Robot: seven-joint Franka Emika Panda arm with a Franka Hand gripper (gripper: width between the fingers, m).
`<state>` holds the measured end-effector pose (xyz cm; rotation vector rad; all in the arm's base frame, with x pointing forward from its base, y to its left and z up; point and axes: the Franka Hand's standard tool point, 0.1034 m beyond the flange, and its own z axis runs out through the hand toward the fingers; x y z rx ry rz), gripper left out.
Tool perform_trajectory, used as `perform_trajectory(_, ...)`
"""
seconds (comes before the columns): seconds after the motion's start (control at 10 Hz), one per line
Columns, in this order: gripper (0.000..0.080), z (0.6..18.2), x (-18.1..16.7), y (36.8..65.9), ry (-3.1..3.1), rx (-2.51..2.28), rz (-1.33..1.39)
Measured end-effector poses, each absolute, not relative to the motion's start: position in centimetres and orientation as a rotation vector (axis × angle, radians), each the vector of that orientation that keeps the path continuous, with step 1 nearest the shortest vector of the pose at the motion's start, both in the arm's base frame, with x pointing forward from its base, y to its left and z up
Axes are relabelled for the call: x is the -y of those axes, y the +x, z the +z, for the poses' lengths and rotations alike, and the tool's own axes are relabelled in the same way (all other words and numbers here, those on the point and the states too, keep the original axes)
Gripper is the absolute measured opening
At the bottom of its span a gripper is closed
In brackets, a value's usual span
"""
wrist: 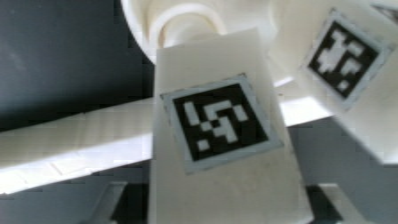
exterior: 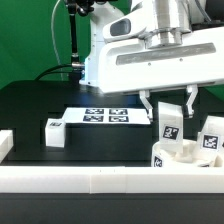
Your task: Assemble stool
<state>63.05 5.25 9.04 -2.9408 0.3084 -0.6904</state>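
While the gripper (exterior: 168,112) holds a leg (exterior: 170,124) tight, right by the seat (exterior: 180,158), it should keep that leg straight, press it softly into its hole and turn slowly. Another leg (exterior: 210,136) stands on the seat. A third leg (exterior: 55,132) lies far from the seat.

A black table (exterior: 40,100) is being shown in front of a green backdrop (exterior: 30,40). The marker board (exterior: 105,116), thin, flat and white, is being seen lying on the table near its middle, with two rows of black-and-white square tags being displayed on top. A long white rail wall (exterior: 80,180) is being shown running across the foreground. A patch of the dark table is being glimpsed in the wrist view.
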Motion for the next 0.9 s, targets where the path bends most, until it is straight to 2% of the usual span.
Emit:
perform_trajectory(0.3, 0.0327, 8.94, -4.65, 63.18, -2.938, -0.326, -0.815)
perform_trajectory(0.6, 0.0336, 8.96, -4.72, 63.18, -2.937, -0.325, -0.826)
perform_trajectory(0.7, 0.0513, 8.96, -4.72, 63.18, -2.937, -0.325, -0.826)
perform_trajectory(0.8, 0.0513, 8.99, -4.72, 63.18, -2.937, -0.325, -0.822)
perform_trajectory(0.9, 0.0624, 9.21, -4.7, 63.19, -2.937, -0.326, -0.803)
